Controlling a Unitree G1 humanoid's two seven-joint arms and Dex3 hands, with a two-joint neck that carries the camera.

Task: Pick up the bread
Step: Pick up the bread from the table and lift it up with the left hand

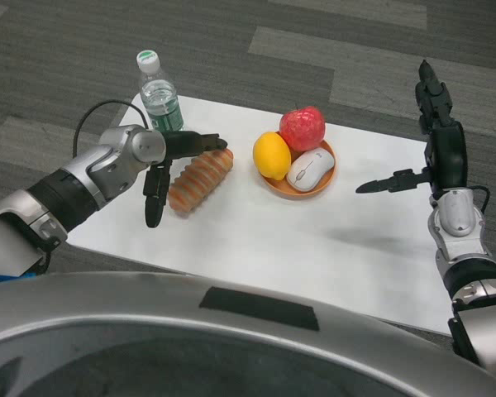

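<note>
The left hand [167, 165] has open fingers [200, 142] around the bread [202, 179] on the tabletop [256, 240]. The right hand [430, 141] is open, holding nothing.

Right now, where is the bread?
In the head view the bread lies on the table's left part, between the left hand and the orange plate, below the water bottle.

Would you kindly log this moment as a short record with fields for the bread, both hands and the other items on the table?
bread: lying on the white table, not lifted
left hand: fingers spread around the bread's left end, not closed on it
right hand: raised at the table's right edge, open, holding nothing
plate: orange, holds a lemon, a red fruit and a computer mouse
water bottle: upright behind the bread
</note>
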